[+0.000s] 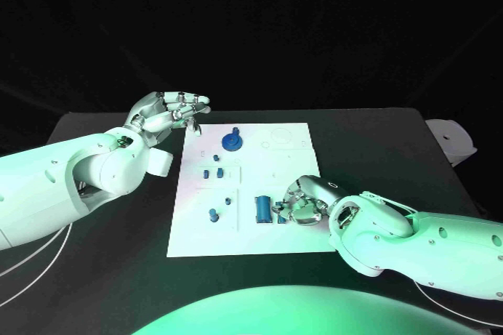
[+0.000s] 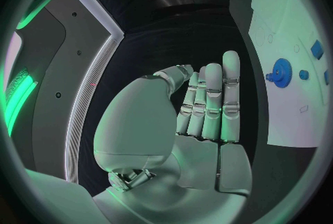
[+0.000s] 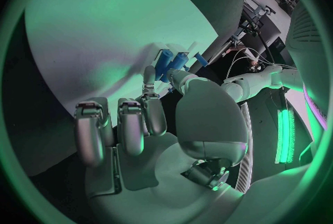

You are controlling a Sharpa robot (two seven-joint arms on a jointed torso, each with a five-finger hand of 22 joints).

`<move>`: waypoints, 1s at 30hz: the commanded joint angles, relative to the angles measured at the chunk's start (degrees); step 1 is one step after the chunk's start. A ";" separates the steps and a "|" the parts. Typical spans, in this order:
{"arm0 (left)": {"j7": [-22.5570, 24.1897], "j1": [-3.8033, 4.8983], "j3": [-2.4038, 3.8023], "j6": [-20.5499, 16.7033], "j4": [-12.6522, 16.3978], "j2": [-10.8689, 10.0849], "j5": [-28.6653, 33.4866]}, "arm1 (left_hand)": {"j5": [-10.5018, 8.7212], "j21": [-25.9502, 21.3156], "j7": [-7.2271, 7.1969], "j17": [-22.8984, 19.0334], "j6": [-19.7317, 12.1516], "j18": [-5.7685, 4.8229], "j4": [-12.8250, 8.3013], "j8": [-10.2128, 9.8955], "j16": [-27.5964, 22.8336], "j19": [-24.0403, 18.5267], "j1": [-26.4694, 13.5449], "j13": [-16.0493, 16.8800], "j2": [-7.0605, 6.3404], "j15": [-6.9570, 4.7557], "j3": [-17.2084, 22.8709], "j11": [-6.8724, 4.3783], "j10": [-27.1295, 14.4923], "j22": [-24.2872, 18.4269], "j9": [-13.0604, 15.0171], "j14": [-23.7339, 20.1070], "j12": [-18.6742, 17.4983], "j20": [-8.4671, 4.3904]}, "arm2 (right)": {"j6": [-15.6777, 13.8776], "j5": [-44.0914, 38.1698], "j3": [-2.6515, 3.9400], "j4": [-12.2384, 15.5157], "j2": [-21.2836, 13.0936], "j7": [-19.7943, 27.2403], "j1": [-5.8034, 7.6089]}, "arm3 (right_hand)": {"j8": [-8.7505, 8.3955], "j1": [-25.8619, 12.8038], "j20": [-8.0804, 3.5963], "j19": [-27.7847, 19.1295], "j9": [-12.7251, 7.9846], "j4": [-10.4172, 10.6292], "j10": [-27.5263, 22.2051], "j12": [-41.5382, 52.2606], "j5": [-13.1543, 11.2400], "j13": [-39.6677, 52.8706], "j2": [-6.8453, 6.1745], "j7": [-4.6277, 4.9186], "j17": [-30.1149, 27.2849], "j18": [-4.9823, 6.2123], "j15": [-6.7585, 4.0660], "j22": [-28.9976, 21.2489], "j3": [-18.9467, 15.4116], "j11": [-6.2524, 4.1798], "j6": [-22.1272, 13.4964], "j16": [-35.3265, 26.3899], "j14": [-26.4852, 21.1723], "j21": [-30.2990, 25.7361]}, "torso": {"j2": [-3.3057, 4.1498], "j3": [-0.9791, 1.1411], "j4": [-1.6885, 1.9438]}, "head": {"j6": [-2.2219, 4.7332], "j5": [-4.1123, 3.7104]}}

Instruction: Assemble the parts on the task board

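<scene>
The white task board (image 1: 241,237) lies in the middle of the table. A blue gear (image 1: 232,140) (image 2: 281,72) sits near the board's far edge, and several small blue parts (image 1: 214,174) lie down its left half. A long blue cylinder (image 1: 262,210) (image 3: 164,61) lies near the front, with a smaller blue part (image 1: 279,207) (image 3: 182,60) beside it. My right hand (image 1: 303,203) (image 3: 149,118) hovers well above the board there, thumb and forefinger tips toward these two parts; a grip is not plain. My left hand (image 1: 168,114) (image 2: 208,107) hovers off the board's far left corner, fingers straight, holding nothing.
A white box-like object (image 1: 453,140) stands at the table's right edge. Black table (image 1: 115,269) lies bare to the left of and in front of the board. Faint round outlines (image 1: 281,139) mark the board's far right part.
</scene>
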 commanded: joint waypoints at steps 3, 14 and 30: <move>0.28 0.04 0.04 0.89 0.12 0.09 0.17 | 0.27 -0.36 -0.01 -0.08 -0.21 0.83 0.15 0.35 0.35 -0.20 -0.53 0.07 0.25 -0.06 0.08 -0.01 -0.40 -0.08 0.05 -0.49 0.28 0.19 | 0.44 -1.17 -0.01 0.19 0.02 0.48 -0.08 | -0.22 -1.94 -0.50 6.10 -0.19 0.12 2.62 0.21 -2.42 9.82 0.45 0.19 13.74 -0.39 -0.59 15.09 -2.74 -0.50 0.15 0.25 5.69 0.25 | 0.07 -0.02 -0.03 | 0.01 -0.08; 0.24 0.04 0.04 0.90 0.12 0.07 0.17 | 0.27 -0.38 0.00 -0.09 -0.22 0.82 0.19 0.36 0.36 -0.20 -0.58 0.07 0.27 -0.05 0.09 0.00 -0.43 -0.09 0.05 -0.49 0.31 0.19 | 0.25 -1.85 0.00 0.34 -0.74 0.52 -0.08 | -0.23 -2.49 -0.55 6.10 -0.30 0.00 2.63 0.17 -3.30 9.86 1.57 0.10 13.75 -0.39 -0.64 15.09 -4.16 -0.57 0.16 0.25 5.69 0.25 | -0.01 -0.06 0.03 | 0.01 -0.09; 0.22 0.03 0.04 0.91 0.08 0.01 0.17 | 0.29 -0.41 -0.01 -0.11 -0.23 0.83 0.25 0.39 0.37 -0.19 -0.62 0.08 0.36 -0.04 0.13 -0.01 -0.46 -0.11 0.06 -0.49 0.36 0.20 | 0.95 -3.35 0.00 1.11 -2.39 1.06 -0.08 | -0.23 1.57 -0.59 6.10 -0.45 -0.25 2.73 0.37 -1.65 10.03 2.08 0.11 14.00 -0.39 -0.67 15.09 -4.94 -0.58 0.12 0.36 5.74 0.25 | 0.06 0.06 -0.01 | 0.01 -0.16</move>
